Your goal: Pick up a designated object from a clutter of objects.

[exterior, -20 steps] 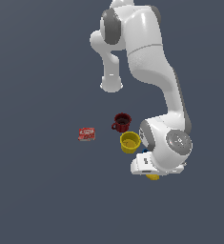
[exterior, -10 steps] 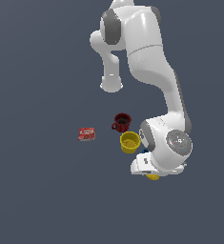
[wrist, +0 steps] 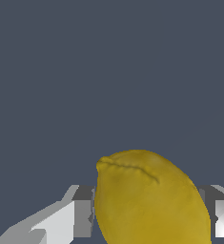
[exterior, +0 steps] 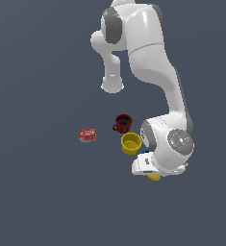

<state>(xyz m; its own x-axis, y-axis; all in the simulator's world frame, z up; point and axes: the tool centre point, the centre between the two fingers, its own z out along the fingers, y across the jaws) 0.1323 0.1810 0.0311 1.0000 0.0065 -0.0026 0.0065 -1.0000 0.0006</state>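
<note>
Grasping lemon (wrist: 149, 200) | hand (wrist: 147, 214) fingers (wrist: 82, 217) closed on both sides | yellow cup (exterior: 131, 143) nearby

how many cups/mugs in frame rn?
2. The dark red mug sits above the yellow cup in the exterior view, both beside the arm. The arm blocks part of the surface, so another could be hidden.

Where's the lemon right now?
The lemon sits between the fingers of the hand; in the exterior view only a yellow sliver shows under the arm, toward the exterior view's right of the yellow cup.
</note>
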